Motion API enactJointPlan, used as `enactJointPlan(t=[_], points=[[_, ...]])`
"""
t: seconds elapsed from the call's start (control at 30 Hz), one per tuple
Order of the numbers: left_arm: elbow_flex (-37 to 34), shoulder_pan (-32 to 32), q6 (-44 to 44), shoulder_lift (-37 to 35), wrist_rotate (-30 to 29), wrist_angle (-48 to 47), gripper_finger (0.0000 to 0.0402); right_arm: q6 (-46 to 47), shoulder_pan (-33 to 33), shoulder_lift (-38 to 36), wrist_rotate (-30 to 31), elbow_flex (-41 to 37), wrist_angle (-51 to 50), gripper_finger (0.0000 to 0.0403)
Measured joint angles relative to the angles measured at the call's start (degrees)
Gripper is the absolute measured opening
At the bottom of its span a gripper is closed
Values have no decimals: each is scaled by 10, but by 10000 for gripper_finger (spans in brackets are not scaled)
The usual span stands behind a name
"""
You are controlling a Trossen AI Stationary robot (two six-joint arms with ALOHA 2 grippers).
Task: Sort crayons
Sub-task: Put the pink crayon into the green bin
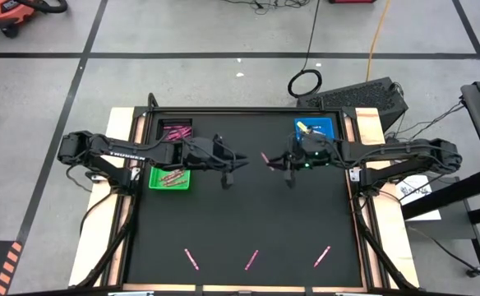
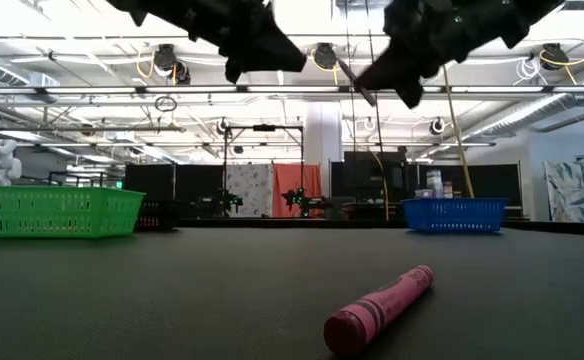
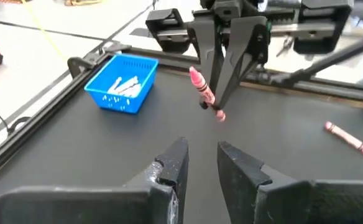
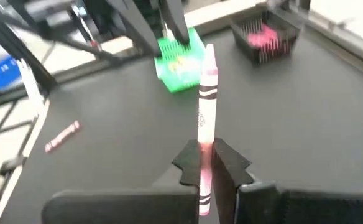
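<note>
Green tray [image 1: 170,178] at mat's left edge: pink crayons inside. Black tray [image 1: 175,131] behind it: pink crayons too. Left arm link reads "TROSSEN", partly legible. Left gripper [image 1: 229,167] mid-mat, raised, fingers parted, nothing between them. Right gripper [image 1: 284,165] just beside it, also raised, clamped on pink crayon [image 4: 205,134] sticking out past fingertips. Blue tray [image 3: 123,83] at mat's right rear: pale crayons. Three loose pink crayons [image 1: 253,260] in row along front edge.
</note>
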Motion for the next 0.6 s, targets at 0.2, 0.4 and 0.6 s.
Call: enactJointPlan(t=[0.2, 0.4, 0.6], points=[[0, 0, -26, 0, 0, 52, 89, -16, 0, 11, 1, 0, 98, 1], [0, 0, -26, 0, 0, 103, 89, -16, 0, 25, 1, 0, 120, 1], [0, 13, -48, 12, 0, 122, 89, -16, 0, 48, 0, 0, 170, 1]])
